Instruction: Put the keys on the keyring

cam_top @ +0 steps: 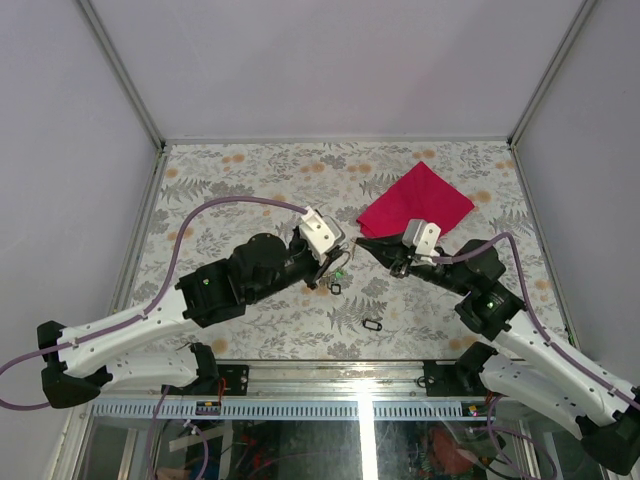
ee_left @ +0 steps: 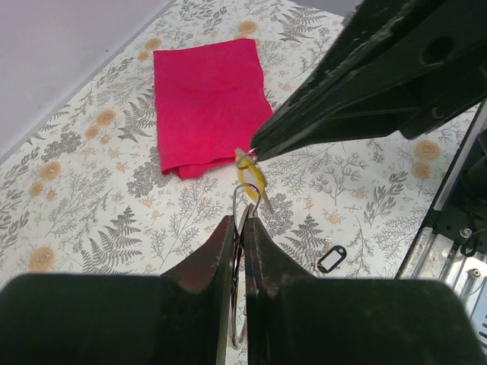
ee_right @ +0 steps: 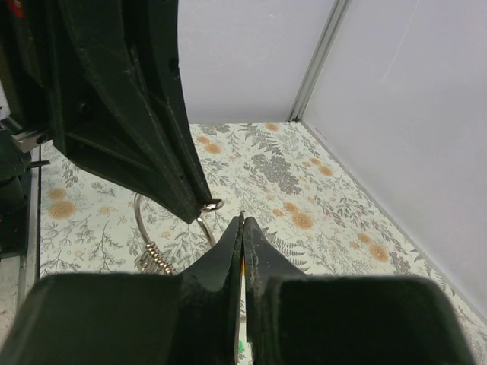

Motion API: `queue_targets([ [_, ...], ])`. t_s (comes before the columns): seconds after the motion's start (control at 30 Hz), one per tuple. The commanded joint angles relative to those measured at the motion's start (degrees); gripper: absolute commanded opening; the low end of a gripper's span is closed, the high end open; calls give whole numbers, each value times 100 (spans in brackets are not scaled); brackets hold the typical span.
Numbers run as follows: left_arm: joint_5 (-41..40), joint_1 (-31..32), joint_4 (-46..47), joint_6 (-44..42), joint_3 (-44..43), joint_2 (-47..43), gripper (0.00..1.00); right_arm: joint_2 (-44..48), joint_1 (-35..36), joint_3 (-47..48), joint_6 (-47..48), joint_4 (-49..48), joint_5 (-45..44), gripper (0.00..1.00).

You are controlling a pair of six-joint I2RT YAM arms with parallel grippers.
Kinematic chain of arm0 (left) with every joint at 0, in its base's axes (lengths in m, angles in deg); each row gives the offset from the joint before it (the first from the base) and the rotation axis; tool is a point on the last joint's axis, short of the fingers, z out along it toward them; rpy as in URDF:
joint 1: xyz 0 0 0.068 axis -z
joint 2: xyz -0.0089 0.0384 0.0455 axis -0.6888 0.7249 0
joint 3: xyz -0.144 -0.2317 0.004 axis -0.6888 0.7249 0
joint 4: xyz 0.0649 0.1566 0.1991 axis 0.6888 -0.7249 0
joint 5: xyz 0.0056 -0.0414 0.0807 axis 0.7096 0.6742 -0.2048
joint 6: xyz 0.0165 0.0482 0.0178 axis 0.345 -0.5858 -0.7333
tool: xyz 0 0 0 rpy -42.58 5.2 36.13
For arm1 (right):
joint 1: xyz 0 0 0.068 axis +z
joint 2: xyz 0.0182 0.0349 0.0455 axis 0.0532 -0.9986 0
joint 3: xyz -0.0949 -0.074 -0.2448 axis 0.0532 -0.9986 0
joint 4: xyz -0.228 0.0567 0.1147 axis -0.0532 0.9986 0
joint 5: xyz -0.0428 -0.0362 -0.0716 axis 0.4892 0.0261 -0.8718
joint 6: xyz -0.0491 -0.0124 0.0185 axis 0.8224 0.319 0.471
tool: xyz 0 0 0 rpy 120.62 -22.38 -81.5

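Keyring [ee_left: 248,188]: thin silver wire loop at centre of the left wrist view, pinched edge-on between the fingers of the left gripper [ee_left: 240,220]; jaws closed down on the wire with only a sliver of gap. Yellow key tag [ee_left: 252,175] sits just above the loop's top, touching or nearly touching the wire, I cannot tell which. Its upper end is clamped in the tip of the right gripper [ee_right: 242,222], jaws fully closed, with a yellow edge showing between the fingers in the right wrist view. One black key tag [cam_top: 372,324] lies flat on the table [cam_top: 250,170], below and right of centre in the overhead view, apart from both grippers. Left arm stretches from lower left diagonally up to centre. Right arm comes in from lower right, elbow bent, forearm pointing left. The two tips meet tip to tip near mid-frame. Red cloth [cam_top: 415,200] lies flat, upper right of centre.
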State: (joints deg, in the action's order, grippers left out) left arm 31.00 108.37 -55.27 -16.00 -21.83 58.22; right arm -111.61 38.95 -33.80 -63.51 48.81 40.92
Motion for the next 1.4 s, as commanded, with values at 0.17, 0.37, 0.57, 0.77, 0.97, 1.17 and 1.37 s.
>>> queue_targets([
  [0.17,-450,2,469,325,-126,-18,0,386,28,235,38,37,172,0],
  [0.37,-379,-3,639,705,-186,135,0,298,35,213,210,-301,268,0],
  [0.57,-350,0,752,883,-169,166,0,162,30,186,266,-606,434,0],
  [0.77,-377,-5,899,1089,-160,191,0,118,24,179,327,-554,457,0],
  [0.97,-432,-5,898,1157,-166,223,0,99,36,180,388,-409,471,0],
  [1.17,-554,-4,889,1175,-177,206,0,129,36,162,374,-382,457,0],
  [1.37,-716,-1,876,1201,-159,158,0,171,34,119,377,-337,388,0],
])
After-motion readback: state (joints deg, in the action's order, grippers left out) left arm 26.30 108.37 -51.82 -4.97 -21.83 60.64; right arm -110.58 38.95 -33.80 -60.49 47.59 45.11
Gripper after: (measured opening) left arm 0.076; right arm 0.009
